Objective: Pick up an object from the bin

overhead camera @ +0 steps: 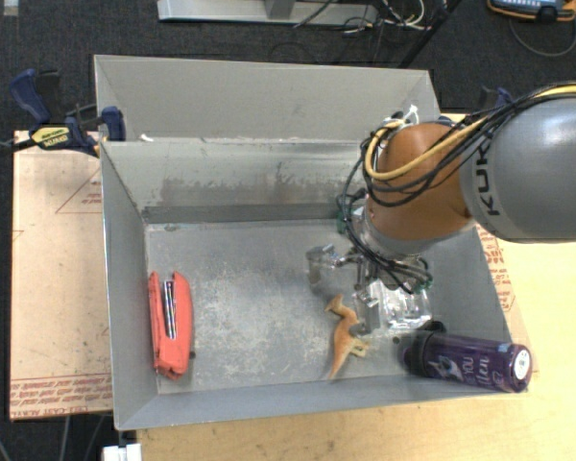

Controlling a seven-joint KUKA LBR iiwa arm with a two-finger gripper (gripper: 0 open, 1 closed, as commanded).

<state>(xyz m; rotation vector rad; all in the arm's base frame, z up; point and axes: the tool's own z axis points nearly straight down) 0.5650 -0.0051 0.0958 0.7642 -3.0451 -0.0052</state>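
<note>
The grey metal bin (123, 286) holds four loose things spread over its scuffed floor; the tool (367, 298) hangs low over the right half of that floor, under the rounded orange wrist cover (413, 185) with its yellow and black cables (384, 152), at the end of the thick grey arm (538, 171) that comes in from the right; the tool's metal parts are mixed up in view with wires and with what lies beneath, so I cannot tell whether it is spread or pressed together, nor whether it pinches anything; just beneath it, near the front wall and right of the middle, lies a small tan-orange plastic toy figure (344, 342), slim and bent, its upper end up by the tool's tip and its lower end toward the front wall; whether the two touch cannot be told; just beside the figure on its right lies a clear crumpled plastic piece (403, 307), partly under the tool; right of that, in the front right corner, a dark purple cylinder with a black cap (466, 358) lies on its side, cap toward the clear piece and pale end toward the right wall; well apart, by the left wall, a long red stapler with a metal strip along its top (170, 325) lies lengthwise, front to back
</note>
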